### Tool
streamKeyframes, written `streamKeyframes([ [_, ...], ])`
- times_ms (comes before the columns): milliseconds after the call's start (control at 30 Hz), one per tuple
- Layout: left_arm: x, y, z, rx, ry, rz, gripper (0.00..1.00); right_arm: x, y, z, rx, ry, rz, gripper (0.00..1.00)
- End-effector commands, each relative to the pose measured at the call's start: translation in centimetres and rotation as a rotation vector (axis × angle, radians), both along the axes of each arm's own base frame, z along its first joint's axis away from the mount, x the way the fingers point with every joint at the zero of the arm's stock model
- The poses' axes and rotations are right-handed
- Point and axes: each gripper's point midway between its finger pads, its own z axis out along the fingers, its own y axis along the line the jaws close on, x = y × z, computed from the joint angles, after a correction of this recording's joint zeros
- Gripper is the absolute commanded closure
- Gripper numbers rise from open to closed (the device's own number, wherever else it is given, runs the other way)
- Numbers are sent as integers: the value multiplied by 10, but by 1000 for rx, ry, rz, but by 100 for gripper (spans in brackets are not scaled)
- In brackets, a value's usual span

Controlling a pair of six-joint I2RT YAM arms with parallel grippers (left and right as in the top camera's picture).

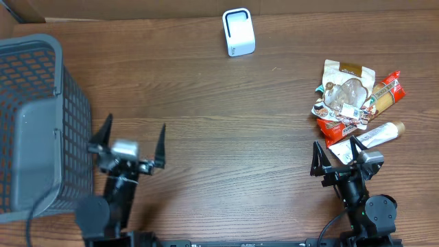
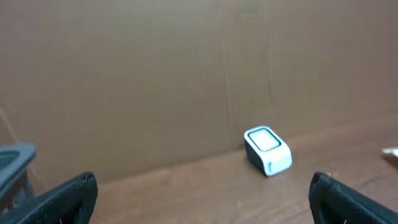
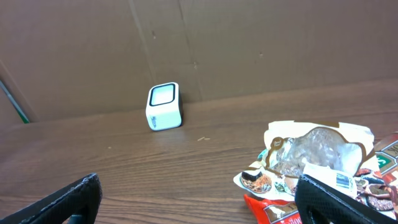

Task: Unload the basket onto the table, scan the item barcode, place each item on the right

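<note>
A white barcode scanner point(image 1: 239, 31) stands at the back middle of the table, also seen as the scanner point(image 2: 268, 150) and the scanner point(image 3: 165, 106). A pile of snack packets point(image 1: 354, 101) lies at the right: a clear-windowed packet point(image 3: 317, 152) on top, red packets point(image 1: 388, 90) beneath, and a white tube point(image 1: 379, 134). My right gripper point(image 1: 337, 155) is open just in front of the pile, nothing between its fingers. My left gripper point(image 1: 128, 140) is open over bare wood at the left, holding nothing.
A grey mesh basket point(image 1: 34, 116) fills the left edge, close beside the left gripper. A brown cardboard wall point(image 3: 199, 43) runs behind the table. Bare wooden tabletop point(image 1: 233, 130) lies between the two arms.
</note>
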Motion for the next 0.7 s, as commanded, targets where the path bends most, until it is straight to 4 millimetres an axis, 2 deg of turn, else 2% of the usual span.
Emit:
streamKeyframes([
  [0,-7,-11,-31,120,-45,-35,0,0,0,-1,-1,-8,-5,0],
  [200,-9,-12,-78,147,-19,-36,0,0,0,-1,-1,-8,-5,0],
  [400,-6,-10,-136,113,155,-38,0,0,0,-1,-1,-8,-5,0],
  [667,-6,-10,-135,113,151,-39,1,0,0,-1,-1,-8,-5,0],
])
